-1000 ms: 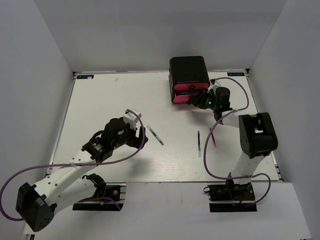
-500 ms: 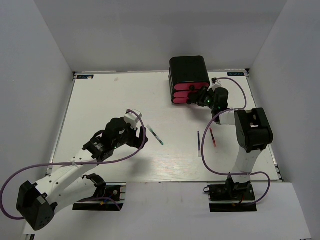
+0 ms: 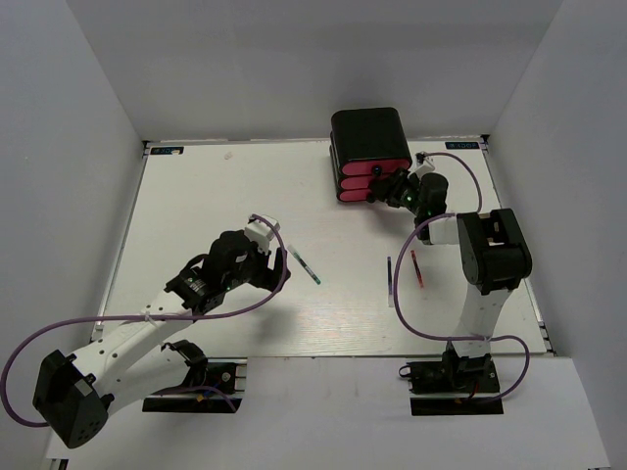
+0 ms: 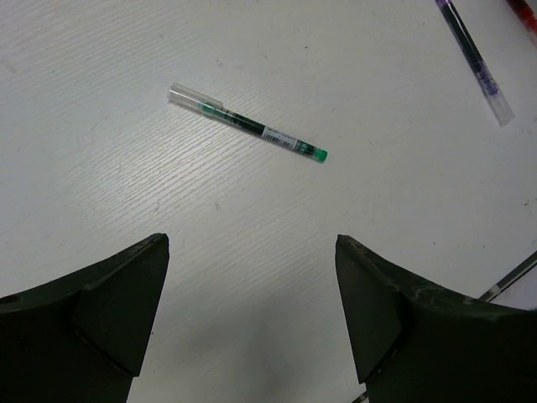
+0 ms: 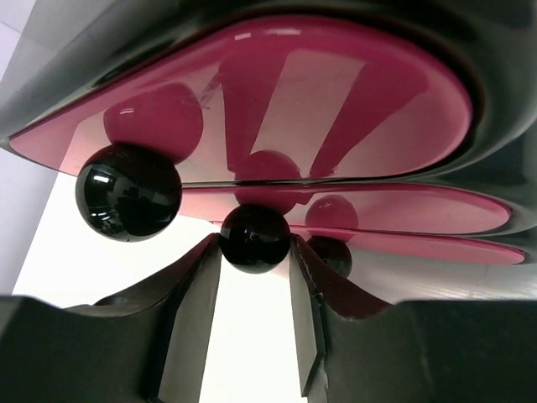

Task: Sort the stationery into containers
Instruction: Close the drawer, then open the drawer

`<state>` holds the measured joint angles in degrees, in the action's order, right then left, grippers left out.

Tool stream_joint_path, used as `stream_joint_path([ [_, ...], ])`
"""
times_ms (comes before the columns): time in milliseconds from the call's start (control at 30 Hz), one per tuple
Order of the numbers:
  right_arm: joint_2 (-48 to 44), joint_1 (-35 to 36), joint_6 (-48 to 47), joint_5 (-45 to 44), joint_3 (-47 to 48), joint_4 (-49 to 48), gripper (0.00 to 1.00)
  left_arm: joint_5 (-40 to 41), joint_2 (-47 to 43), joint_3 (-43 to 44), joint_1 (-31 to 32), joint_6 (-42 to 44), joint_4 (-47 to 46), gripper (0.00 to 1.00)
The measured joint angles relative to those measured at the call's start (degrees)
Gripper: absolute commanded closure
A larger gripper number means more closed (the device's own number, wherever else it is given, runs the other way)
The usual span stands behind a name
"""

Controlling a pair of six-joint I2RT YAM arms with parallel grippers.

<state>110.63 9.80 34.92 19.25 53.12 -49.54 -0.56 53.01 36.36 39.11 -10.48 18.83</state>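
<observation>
Right hand (image 3: 380, 184) advanced to cabinet (image 3: 370, 135); pulled-out drawer (image 3: 355, 182) slid back in (now flush), knob (image 5: 254, 238) gripped.

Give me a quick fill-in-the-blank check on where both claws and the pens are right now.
1. The right claw is closed on the knob of the ___ drawer.
2. The left claw is ___ and holds nothing.
3. The pen ahead of the left claw has a ___ tip.
4. With the red pen and the bluish pen, that makes ___ pens on the table.

Missing words: middle; open; green; three
</observation>
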Motion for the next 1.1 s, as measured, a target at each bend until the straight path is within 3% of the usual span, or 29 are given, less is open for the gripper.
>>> stream_joint_path([
  [333, -0.33, -0.04, -1.33, 2.03, -4.81, -3.41, 0.42, 0.09, 0.04, 0.00, 0.00, -0.02, 0.00, 0.10],
  [1100, 0.79, -0.04, -1.68, -0.83, -4.90, -2.43, 0.45, 0.09, 0.04, 0.00, 0.00, 0.20, 0.00, 0.10],
])
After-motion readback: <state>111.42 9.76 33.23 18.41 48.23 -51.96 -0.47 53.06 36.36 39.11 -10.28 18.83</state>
